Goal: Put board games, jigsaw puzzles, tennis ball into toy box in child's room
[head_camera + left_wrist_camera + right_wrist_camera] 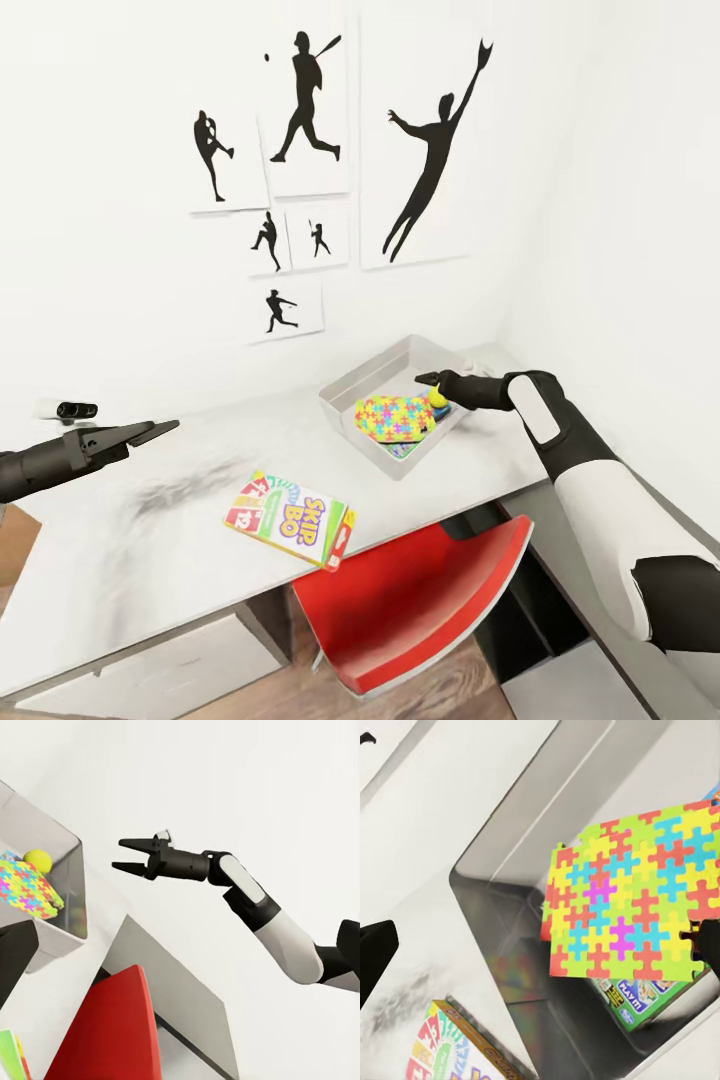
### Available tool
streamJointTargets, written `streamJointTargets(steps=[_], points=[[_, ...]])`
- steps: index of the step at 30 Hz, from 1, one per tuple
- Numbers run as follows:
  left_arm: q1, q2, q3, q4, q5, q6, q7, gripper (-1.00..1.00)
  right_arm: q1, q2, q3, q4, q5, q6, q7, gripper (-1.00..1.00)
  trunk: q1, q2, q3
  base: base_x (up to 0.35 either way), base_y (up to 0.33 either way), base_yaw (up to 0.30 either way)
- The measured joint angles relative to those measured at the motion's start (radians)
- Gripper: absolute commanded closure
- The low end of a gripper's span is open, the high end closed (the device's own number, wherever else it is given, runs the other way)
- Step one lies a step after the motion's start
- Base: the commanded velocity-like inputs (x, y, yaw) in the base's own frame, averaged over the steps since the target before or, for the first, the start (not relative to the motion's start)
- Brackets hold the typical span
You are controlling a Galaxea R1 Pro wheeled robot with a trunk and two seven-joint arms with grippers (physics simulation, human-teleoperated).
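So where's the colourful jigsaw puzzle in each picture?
Head view: the jigsaw puzzle lies in the toy box on the table, right of centre.
Left wrist view: far left edge, beside the tennis ball.
Right wrist view: large, right of centre.
Shared landmark: the toy box.

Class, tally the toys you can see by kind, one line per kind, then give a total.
Board games: 2, the Skip-Bo box on the table and a game box under the jigsaw in the toy box
Jigsaw puzzles: 1
Tennis balls: 1
Total: 4
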Motion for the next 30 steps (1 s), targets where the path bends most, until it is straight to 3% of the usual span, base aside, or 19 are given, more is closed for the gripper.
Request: streamJointTargets(steps=[30], points=[[0.0, 0.0, 0.0, 0.0, 0.0, 0.0, 0.0, -1.0, 0.006, 0.008, 0.004, -0.089, 0.002, -0.004, -0.021, -1.0, 0.0, 0.0, 0.049, -0.105, 0.086, 0.03]])
